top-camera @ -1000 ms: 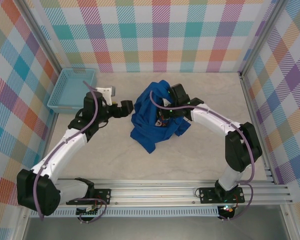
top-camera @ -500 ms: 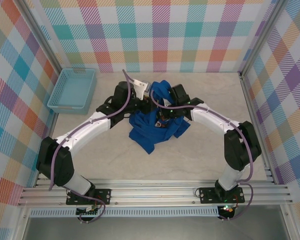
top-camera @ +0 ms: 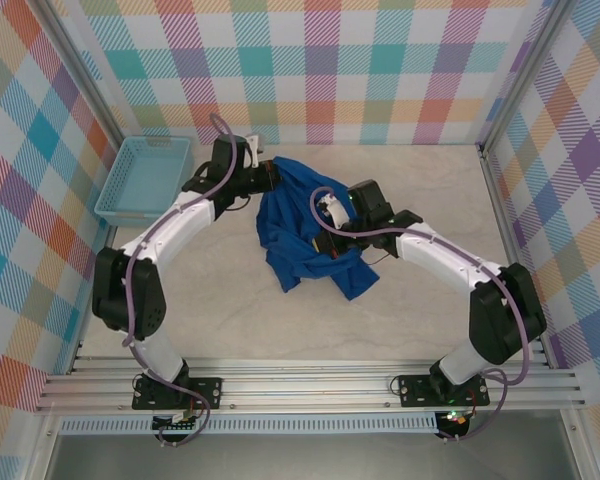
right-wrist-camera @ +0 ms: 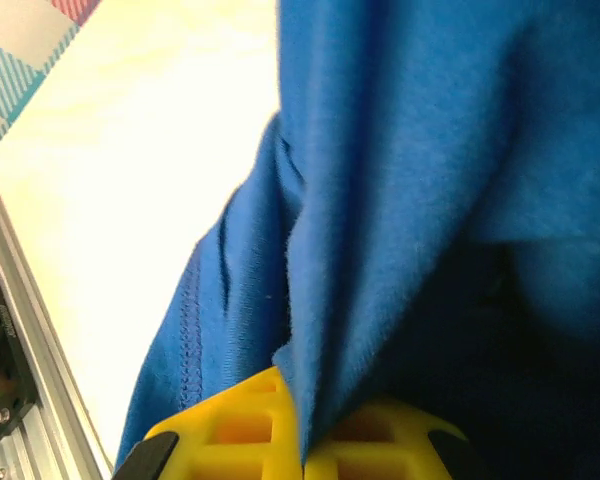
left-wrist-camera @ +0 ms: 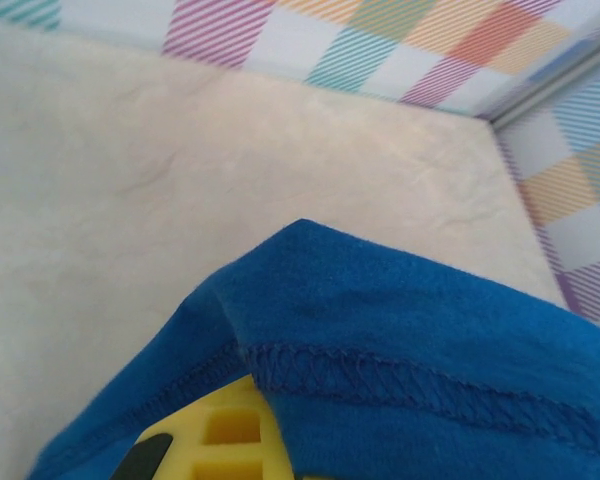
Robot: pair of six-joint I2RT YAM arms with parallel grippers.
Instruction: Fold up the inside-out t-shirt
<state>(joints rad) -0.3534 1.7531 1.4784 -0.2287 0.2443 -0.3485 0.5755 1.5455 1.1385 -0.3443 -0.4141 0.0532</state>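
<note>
The inside-out t-shirt (top-camera: pixel 302 232) is royal blue and lies bunched in the middle of the table. Its far left edge is pinched by my left gripper (top-camera: pixel 269 172), which is shut on it. In the left wrist view a stitched hem (left-wrist-camera: pixel 400 385) drapes over one yellow finger (left-wrist-camera: pixel 220 432). My right gripper (top-camera: pixel 328 214) is shut on the shirt's middle right part. The right wrist view has a fold of blue cloth (right-wrist-camera: pixel 400 200) clamped between the two yellow fingers (right-wrist-camera: pixel 235 430).
A light blue mesh basket (top-camera: pixel 145 178) stands at the far left against the wall. Checked walls close the table on three sides. An aluminium rail (top-camera: pixel 310 385) runs along the near edge. Bare tabletop (top-camera: pixel 230 320) lies near the shirt.
My left arm swung from beside the basket to the shirt's far left edge and shut on it. The right gripper drew a little nearer, and the shirt stayed bunched.
</note>
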